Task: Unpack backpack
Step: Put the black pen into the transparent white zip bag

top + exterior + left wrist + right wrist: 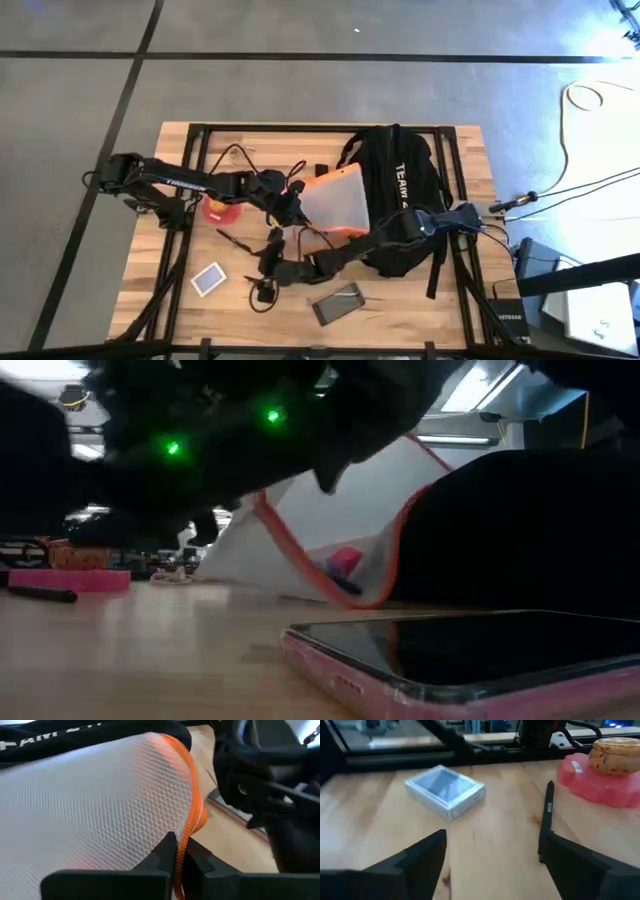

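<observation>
Left gripper [179, 865] jaws are pinching mesh pouch [335, 205] by its orange edge | right gripper [492, 852] jaws are hanging spread | I'm judging backpack [400, 185] soft, floppy; gripping strap suits.

Left gripper [179, 857]: fingers pinched on the orange edge of the mesh pouch [335, 205], which lies against the backpack [400, 200].
Right gripper [492, 852]: fingers spread over bare wood.
Ahead of it: card box [445, 791], black pen [547, 817], pink block [600, 782] with bare wood between them.
Front edge: phone [337, 303], perhaps with free room beside it.
Rear strip of table [300, 140]: mostly bare.
</observation>
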Motion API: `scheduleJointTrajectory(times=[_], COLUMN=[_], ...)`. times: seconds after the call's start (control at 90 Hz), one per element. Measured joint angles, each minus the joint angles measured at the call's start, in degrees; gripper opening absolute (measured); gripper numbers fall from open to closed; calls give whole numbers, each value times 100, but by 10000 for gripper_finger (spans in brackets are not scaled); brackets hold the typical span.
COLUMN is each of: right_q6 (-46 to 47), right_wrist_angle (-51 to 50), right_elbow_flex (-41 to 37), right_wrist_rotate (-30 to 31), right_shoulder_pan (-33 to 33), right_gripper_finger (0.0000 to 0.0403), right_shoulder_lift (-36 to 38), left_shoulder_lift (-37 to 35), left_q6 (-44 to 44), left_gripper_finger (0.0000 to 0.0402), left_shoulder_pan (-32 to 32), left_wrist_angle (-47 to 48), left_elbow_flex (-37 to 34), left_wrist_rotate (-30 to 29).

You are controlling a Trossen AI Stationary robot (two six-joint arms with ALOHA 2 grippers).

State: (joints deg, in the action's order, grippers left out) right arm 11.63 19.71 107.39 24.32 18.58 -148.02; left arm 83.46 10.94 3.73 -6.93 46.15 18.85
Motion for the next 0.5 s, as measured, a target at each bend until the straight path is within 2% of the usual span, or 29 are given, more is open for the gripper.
scheduleJointTrajectory(times=[0.211,0.5], right_q6=[389,1198], right_wrist_angle=[-454,-465], right_elbow_flex=[621,754], right_wrist_rotate=[743,716], right_shoulder_pan=[-136,-300], right_gripper_finger=[313,272], right_shoulder_lift=[-594,-752], left_shoulder_lift=[0,0], left_q6=[0,4], left_gripper_finger=[0,0], left_shoulder_pan=[0,0], left_wrist_angle=[17,3], left_elbow_flex=[0,0], left_wrist_rotate=[0,0])
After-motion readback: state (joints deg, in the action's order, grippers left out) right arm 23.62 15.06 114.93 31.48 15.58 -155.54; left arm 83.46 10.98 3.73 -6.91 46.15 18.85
